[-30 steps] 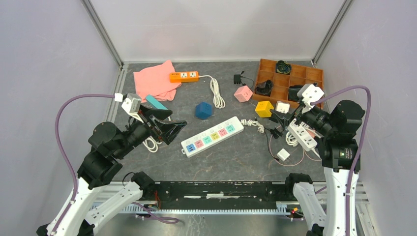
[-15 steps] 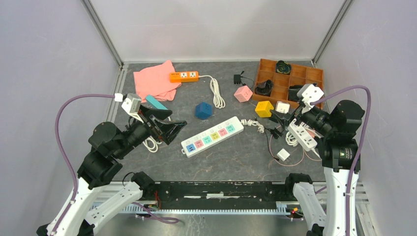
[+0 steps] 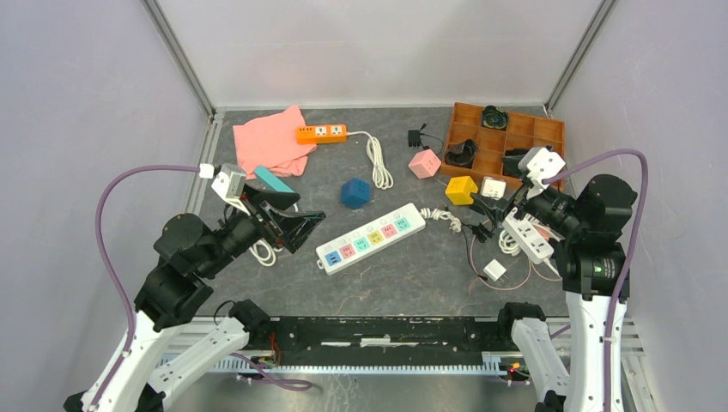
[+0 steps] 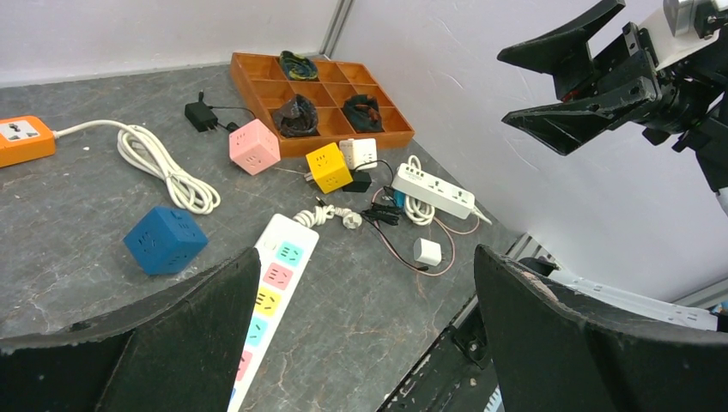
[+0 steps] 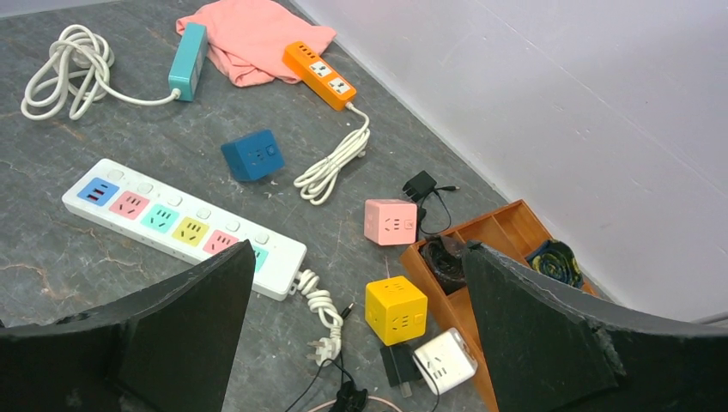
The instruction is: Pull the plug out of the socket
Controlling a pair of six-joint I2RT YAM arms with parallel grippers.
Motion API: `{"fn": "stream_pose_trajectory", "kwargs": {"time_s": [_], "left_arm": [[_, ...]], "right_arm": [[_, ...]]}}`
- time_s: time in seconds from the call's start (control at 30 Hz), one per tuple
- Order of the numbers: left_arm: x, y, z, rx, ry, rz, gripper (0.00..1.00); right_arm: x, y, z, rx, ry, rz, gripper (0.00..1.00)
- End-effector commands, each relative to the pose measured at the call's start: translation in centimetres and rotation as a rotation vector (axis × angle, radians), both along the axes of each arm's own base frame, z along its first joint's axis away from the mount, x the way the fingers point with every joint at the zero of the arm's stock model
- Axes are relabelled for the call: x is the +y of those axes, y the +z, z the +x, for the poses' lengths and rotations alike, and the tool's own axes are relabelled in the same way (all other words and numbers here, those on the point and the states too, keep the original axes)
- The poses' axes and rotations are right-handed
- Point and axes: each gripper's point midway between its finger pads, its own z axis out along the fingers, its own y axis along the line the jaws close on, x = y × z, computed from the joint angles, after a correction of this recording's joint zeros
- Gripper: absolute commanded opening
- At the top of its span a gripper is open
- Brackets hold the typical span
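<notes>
Gaping wide and empty, the left jaws and right jaws flank the socket [image 3: 371,238] on the table [image 3: 412,275]

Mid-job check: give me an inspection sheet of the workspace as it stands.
Surface: dark grey mottled table.
Job's things: socket lies diagonally mid-table; no plug seen in its outlets.
Clutter: orange strip, pink cloth, teal strip, blue cube, pink cube, yellow cube, wooden tray, plain white strip.
Grippers: left gripper and right gripper both open, off the table, holding nothing.
Cables: socket's cord bundled at its right end; orange strip's white cord coiled; thin wires by the plain white strip.
Surroundings: plain pale walls, metal corner posts.
</notes>
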Motion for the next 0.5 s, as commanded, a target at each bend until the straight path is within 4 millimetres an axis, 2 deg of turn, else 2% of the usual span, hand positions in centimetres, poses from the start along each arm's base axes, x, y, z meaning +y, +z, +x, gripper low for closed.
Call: {"fn": "stream_pose_trajectory", "kwargs": {"time_s": [0.0, 0.27, 0.47], "left_arm": [[0.23, 0.49, -0.15, -0.012, 0.004, -0.008, 1.0], [0.19, 0.64, -0.17, -0.014, 0.002, -0.01, 1.0], [0.22, 0.68, -0.18, -0.016, 0.002, -0.009, 1.0]], "right_arm": [[0.19, 2.0, -0.44, -0.04, 0.007, 0.011, 0.98], [0.19, 2.8, -0.55, -0.032, -0.007, 0.046, 0.98], [-0.09, 2.46, -0.42, -0.047, -0.013, 0.005, 0.98]]}}
